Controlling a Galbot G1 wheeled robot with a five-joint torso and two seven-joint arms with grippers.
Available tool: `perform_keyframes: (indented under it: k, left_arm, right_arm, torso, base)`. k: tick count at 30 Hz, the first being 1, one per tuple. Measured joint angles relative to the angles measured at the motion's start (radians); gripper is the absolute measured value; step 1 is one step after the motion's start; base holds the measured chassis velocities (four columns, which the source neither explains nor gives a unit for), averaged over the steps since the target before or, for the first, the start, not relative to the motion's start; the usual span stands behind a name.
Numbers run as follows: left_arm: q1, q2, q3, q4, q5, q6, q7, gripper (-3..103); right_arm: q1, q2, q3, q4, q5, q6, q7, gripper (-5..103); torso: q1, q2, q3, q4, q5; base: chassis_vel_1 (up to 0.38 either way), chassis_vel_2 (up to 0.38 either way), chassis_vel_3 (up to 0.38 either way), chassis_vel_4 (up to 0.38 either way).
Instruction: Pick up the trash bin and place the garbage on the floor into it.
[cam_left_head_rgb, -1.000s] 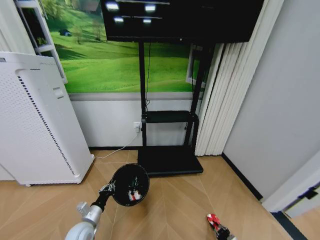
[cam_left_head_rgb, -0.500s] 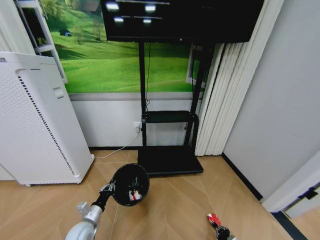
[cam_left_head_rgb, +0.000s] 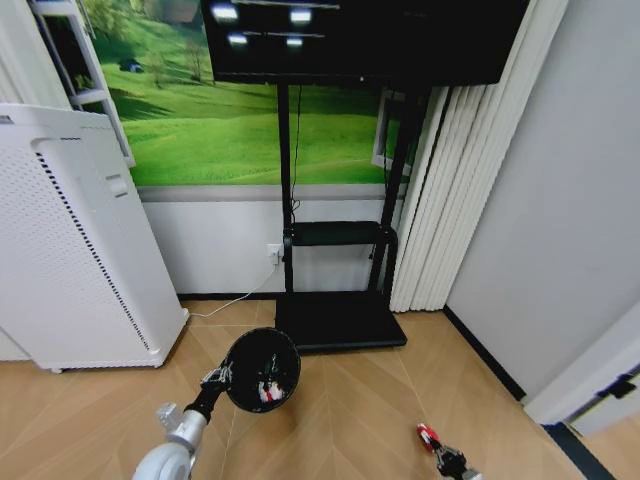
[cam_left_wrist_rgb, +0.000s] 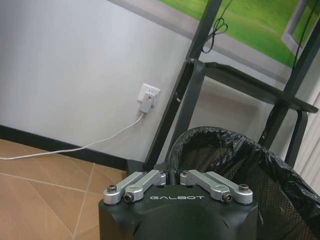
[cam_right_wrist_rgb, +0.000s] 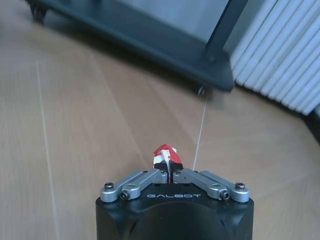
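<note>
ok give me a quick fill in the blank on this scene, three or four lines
1. The left gripper is shut on the rim of the ____, which is lined with a black bag.
2. The right gripper is shut on a red-and-white ____.
3. The white plug sits in a socket on the ____.
4. The white perforated appliance stands on the robot's ____ side.

Missing words: trash bin; wrapper; wall; left

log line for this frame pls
left gripper: shut on trash bin rim, bin lifted | right gripper: shut on red-and-white wrapper, low over floor | bin: litter already inside
</note>
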Motion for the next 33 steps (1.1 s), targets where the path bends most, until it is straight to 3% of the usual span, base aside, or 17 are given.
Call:
perform_keyframes:
  k: [15, 18, 23, 24, 29, 33]
  left_arm:
    - [-0.250, 0.023, 0.196, 0.206, -0.008, 0.030, 0.026, 7]
    - [-0.403, 0.032, 0.333, 0.319, 0.017, 0.034, 0.074, 7]
    - [-0.566, 0.010, 0.472, 0.431, 0.022, 0.039, 0.097, 7]
    - [-0.566, 0.010, 0.472, 0.431, 0.022, 0.039, 0.097, 7]
    - [-0.715, -0.046, 0.640, 0.556, 0.028, 0.038, 0.106, 7]
    - [-0.768, -0.076, 0.729, 0.577, 0.032, 0.037, 0.112, 7]
  right_arm:
    - [-0.088, -0.077, 0.036, 0.348, 0.118, 0.057, 0.003, 1]
    - [-0.140, -0.098, 0.061, 0.495, 0.152, 0.079, -0.005, 0]
    - [-0.201, -0.093, 0.090, 0.641, 0.169, 0.095, -0.010, 0]
    - [-0.201, -0.093, 0.090, 0.641, 0.169, 0.095, -0.010, 0]
    - [-0.265, -0.089, 0.119, 0.779, 0.185, 0.111, -0.032, 0]
    - [-0.291, -0.089, 0.133, 0.830, 0.187, 0.119, -0.046, 0]
  torso:
    - [0.000, 0.000, 0.000, 0.0003, 0.0001]
    - [0.000, 0.000, 0.000, 0.0001, 0.0000]
    - [0.000, 0.000, 0.000, -0.0003, 0.0000]
    - [0.000, 0.000, 0.000, -0.0003, 0.0000]
    - [0.000, 0.000, 0.000, -0.0001, 0.0000]
    - [0.000, 0.000, 0.000, -0.0003, 0.0000]
  base:
    - [0.000, 0.000, 0.000, 0.000]
    - [0.000, 0.000, 0.000, 0.000]
    - [0.000, 0.000, 0.000, 0.000]
    - [0.000, 0.000, 0.000, 0.000]
    - [0.000, 0.000, 0.000, 0.000]
    - [0.000, 0.000, 0.000, 0.000]
